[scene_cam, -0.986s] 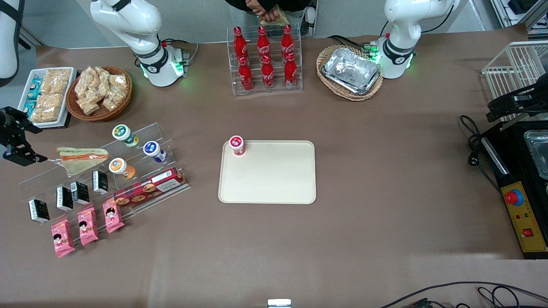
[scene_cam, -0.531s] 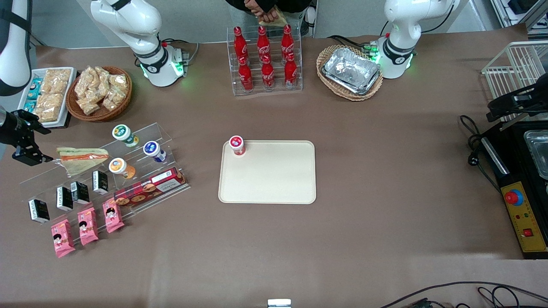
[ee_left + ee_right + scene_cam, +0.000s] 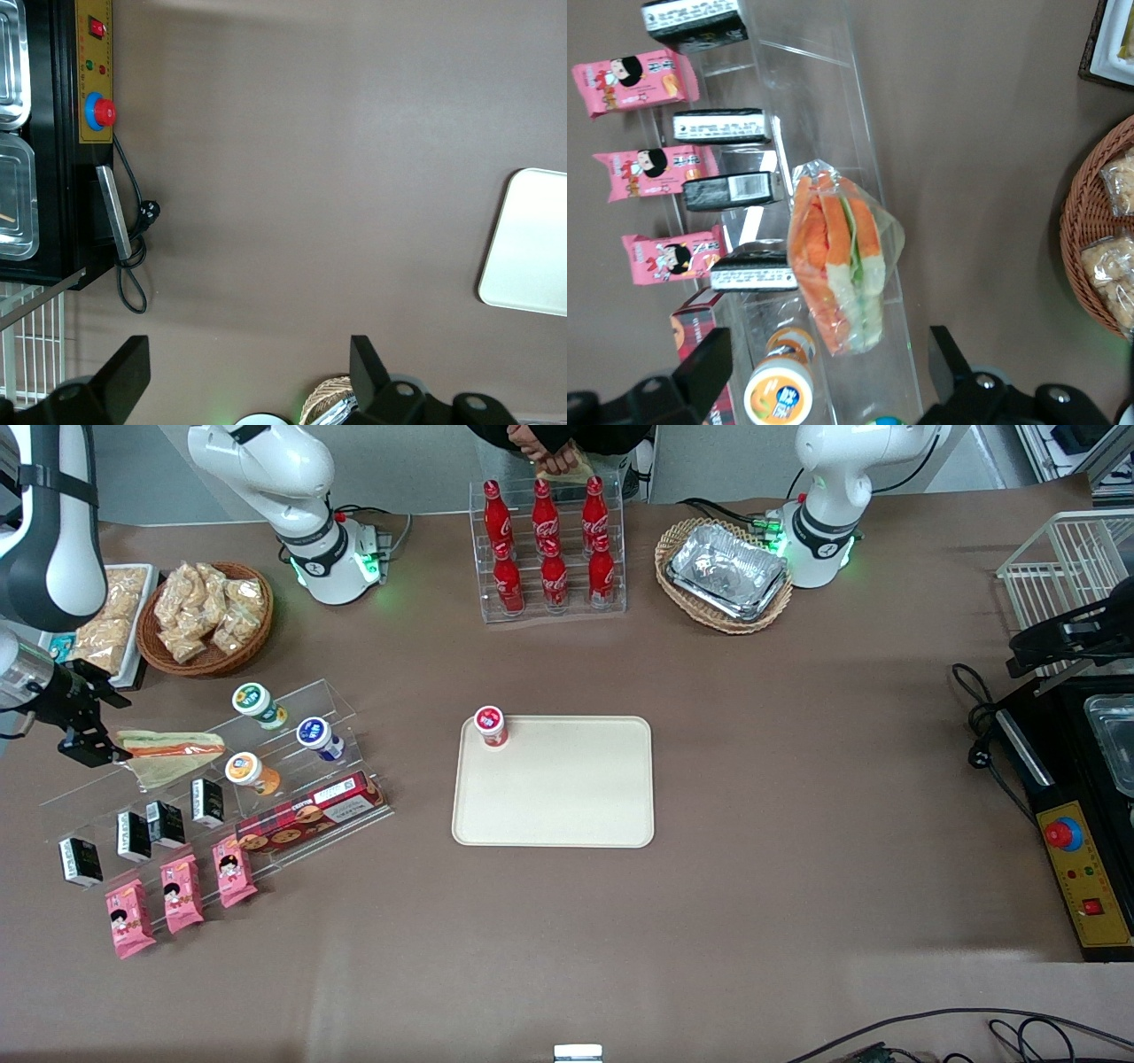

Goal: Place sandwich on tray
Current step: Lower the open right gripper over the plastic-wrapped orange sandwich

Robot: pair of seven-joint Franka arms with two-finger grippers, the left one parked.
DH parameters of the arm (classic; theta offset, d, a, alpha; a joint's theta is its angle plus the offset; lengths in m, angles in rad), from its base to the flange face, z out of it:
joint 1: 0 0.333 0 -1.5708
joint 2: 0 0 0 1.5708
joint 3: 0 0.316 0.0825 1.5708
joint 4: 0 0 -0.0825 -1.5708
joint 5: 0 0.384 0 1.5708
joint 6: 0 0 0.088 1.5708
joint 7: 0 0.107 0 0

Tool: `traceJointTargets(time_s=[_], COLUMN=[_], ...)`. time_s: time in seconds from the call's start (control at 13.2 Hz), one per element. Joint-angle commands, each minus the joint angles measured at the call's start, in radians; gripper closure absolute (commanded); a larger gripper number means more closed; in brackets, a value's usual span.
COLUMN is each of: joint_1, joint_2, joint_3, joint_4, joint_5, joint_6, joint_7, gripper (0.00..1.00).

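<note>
Right wrist view is showing the sandwich [image 3: 837, 270], a triangular wedge in clear crinkled plastic wrap, pale bread layered with orange-red and green filling, lying on the upper step of a clear acrylic stepped stand [image 3: 824, 133]. Front view is placing the sandwich [image 3: 173, 751] at the working arm's end of the table, well apart from the tray [image 3: 554, 797].

The gripper [image 3: 89, 731] is hanging well above the sandwich, off to its side; its two dark fingers are standing spread apart with nothing between them. No contact with the wrap is visible.

The tray is lying flat at the table's centre: a cream-beige plastic rectangle with rounded corners and a low rim. A small red-capped cup [image 3: 490, 726] is standing in the tray's corner farthest from the front camera, on the working arm's side.

On the stand, round-lidded cups [image 3: 258, 701] are resting tilted beside the sandwich, black cartons [image 3: 718, 127] are sitting on a lower step, and a red biscuit box [image 3: 310, 811] is lying along the front ledge. Pink snack packets [image 3: 182, 890] are propped on the stand's lowest step, nearer the front camera. A woven basket [image 3: 208, 620] of wrapped snacks is sitting farther from the front camera than the stand.
</note>
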Motion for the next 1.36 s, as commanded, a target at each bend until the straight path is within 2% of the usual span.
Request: traceJointTargets(time_s=[0.0, 0.38, 1.29], joint_1=[-0.032, -0.032, -0.048], joint_2=[-0.017, -0.016, 0.066], joint_3=[0.002, 0.001, -0.001], joint_4=[-0.075, -0.140, -0.146], joint_5=[0.001, 0.001, 0.001], joint_6=[0.072, 0.143, 0.267], joint_7=[0.008, 0.008, -0.002], gripper=[0.02, 0.02, 0.02])
